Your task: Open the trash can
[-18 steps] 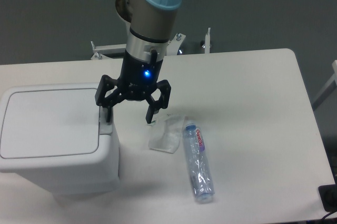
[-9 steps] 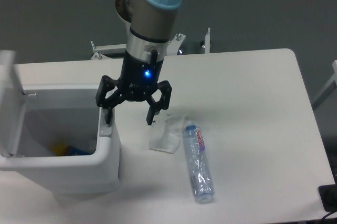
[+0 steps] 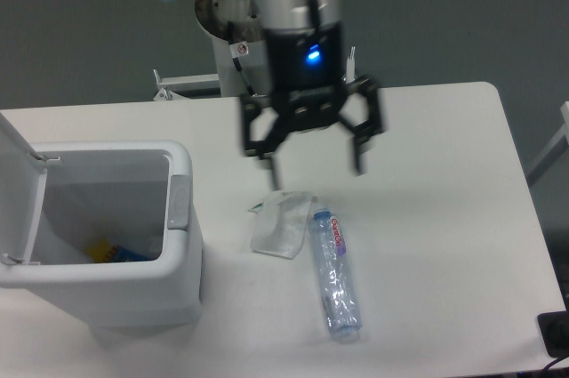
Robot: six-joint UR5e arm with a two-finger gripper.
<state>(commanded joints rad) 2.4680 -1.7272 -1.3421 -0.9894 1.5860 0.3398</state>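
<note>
1. Trash can [image 3: 133,293]: large white boxy bin at the near left part of the table [image 3: 444,218]. Lid [image 3: 18,187] stands raised at the bin's left edge, swung up and leaning slightly outward; the interior is exposed, with a little yellow and blue refuse visible at the bottom.
2. Task status: I judge the opening done, since the lid is up and nothing holds it. What remains, as I read it, is only to keep the arm off the bin.
3. Orientation: the bin stands upright, mouth facing up. Seen from above, its long axis runs left to right across the view. Hinge side is to the left; the grey push-button tab [image 3: 180,203] sits on the right rim, facing the table's middle.
4. Gripper [image 3: 313,164]: hangs above the table, well right of the bin and apart from it. Fingers [image 3: 265,163] are spread wide, pointing down, pinching nothing.
5. Other items: a crumpled clear plastic bag [image 3: 280,224] lies just below the gripper; a plastic bottle [image 3: 335,276] lies on its side, touching or just beside the bag, its long axis running roughly toward the camera.
</note>
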